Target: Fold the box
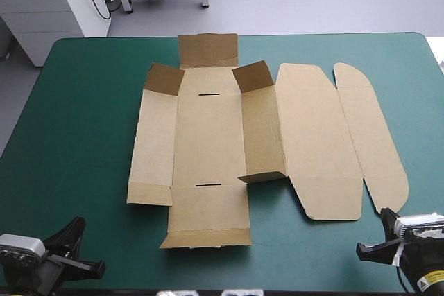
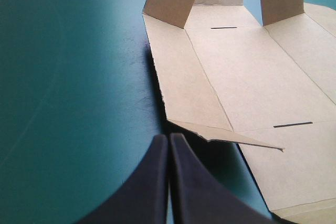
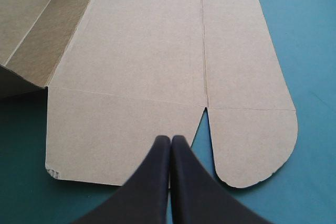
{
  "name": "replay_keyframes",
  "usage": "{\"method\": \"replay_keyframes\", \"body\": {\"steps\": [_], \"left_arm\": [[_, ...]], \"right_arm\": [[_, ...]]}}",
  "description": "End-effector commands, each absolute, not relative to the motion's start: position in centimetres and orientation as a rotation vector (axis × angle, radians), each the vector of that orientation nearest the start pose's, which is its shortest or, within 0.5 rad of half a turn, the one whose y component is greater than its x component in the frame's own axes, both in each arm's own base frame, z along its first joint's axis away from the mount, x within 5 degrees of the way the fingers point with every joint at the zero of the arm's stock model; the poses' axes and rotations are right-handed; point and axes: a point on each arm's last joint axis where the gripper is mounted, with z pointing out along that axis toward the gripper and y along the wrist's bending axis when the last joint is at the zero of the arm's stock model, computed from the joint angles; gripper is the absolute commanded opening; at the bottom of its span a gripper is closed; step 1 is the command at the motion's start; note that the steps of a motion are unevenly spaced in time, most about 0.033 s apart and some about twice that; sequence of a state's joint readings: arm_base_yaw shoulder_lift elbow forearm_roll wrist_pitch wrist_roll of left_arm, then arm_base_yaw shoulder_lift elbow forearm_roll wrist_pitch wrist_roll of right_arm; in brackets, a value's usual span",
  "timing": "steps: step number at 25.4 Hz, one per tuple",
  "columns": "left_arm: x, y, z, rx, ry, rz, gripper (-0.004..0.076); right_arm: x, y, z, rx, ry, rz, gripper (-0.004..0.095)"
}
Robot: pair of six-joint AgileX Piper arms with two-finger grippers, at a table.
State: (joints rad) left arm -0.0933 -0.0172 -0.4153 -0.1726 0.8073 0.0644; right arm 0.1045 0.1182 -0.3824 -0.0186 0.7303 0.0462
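- Lying across the centre and right of the high view: the box, a cut sheet of brown board, mostly flat on the teal-green cover of the table.
- Long axis, whole sheet: left to right across the frame. Long axis, base panel: from the frame's bottom toward its top, with a dark slot near each end.
- Orientation: the broad lid panel and the rounded tuck flap point to the frame's right. Two small corner flaps stand up at the upper end. The long side wall right of the base is partly raised.
- Left gripper, two broad black fin-shaped fingers: pressed together to one point, holding nothing. It sits at the lower left of the high view. The box lies ahead and to its right, with the nearest corner close but apart and bare cover between.
- Right gripper, same build: fingers likewise together, empty, at the lower right of the high view. Its tip is over the sheet's near edge at the notch between lid panel and tuck flap; it hovers clear of the sheet.
- Nearer arm: the right gripper for the lid side, the left gripper for the flat left wall.
- Judgement: folding has barely begun, and either gripper would have to spread its fingers before taking an edge.
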Motion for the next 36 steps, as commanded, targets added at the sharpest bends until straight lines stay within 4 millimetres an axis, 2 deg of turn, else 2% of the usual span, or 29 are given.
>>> {"method": "replay_keyframes", "body": {"steps": [1, 9, 15, 20, 27, 30, 32, 36], "left_arm": [[0.7, -1.2, 29.1, 0.111, 1.744, -0.24, -0.0008], [0.8, -1.3, 29.3, 0.075, 1.731, -0.292, -0.0008], [3.3, -1.3, 30.7, 0.056, 1.821, -0.259, -0.0008], [6.9, -1.7, 34.0, 0.049, 1.904, -0.256, -0.0008], [13.4, -1.9, 37.9, 0.071, 2.016, -0.173, -0.0008], [16.1, -2.2, 38.2, 0.093, 2.099, -0.162, -0.0008], [17.1, -2.4, 38.3, 0.128, 2.141, -0.145, -0.0008], [19.6, -1.8, 37.4, 0.176, 2.259, -0.086, 0.0003]], "right_arm": [[3.9, 0.3, 28.2, -0.062, 1.861, 0.071, -0.002], [3.9, 0.3, 28.2, -0.062, 1.861, 0.071, -0.002], [3.9, 0.3, 28.2, -0.062, 1.861, 0.071, -0.002], [3.9, 0.3, 28.2, -0.062, 1.861, 0.071, -0.002], [3.9, 0.3, 28.2, -0.062, 1.861, 0.071, -0.002], [3.9, 0.3, 28.2, -0.062, 1.861, 0.071, -0.002], [3.9, 0.3, 28.2, -0.062, 1.861, 0.071, -0.002], [3.9, 0.3, 28.2, -0.062, 1.861, 0.071, -0.002]]}}
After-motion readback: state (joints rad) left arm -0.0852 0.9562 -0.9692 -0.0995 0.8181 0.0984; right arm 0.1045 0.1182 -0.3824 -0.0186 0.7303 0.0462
